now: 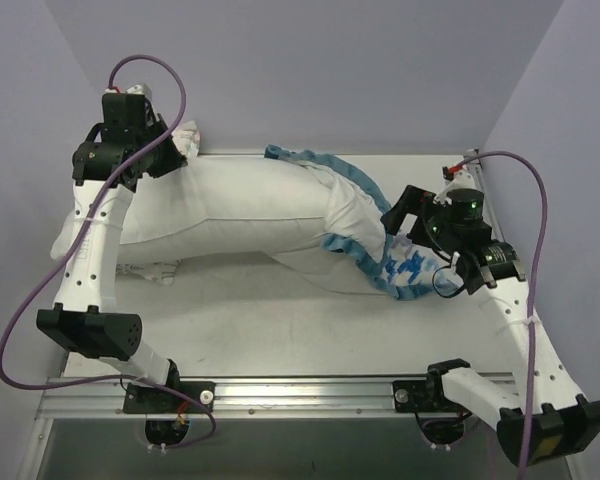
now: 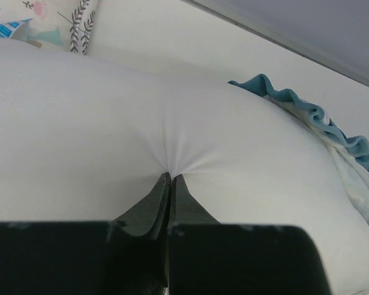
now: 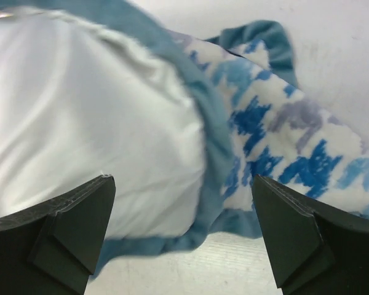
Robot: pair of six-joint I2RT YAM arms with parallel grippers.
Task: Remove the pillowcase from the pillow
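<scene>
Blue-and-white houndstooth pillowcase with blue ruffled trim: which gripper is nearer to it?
Right. The right gripper hangs open just over the pillowcase; the left gripper is shut on the large plain white pillow, at its opposite end.

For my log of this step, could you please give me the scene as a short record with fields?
Pillow: large plain white stuffed pillow, held up near its left end over the white table, mostly bare
Pillowcase: blue-and-white houndstooth fabric cover with blue ruffled trim, bunched at the pillow's right end
Left hand: shut, pinching the pillow's fabric near its left end
Right hand: open, at the pillowcase
Other: small pastel animal-print pillow, at the table's far left
</scene>
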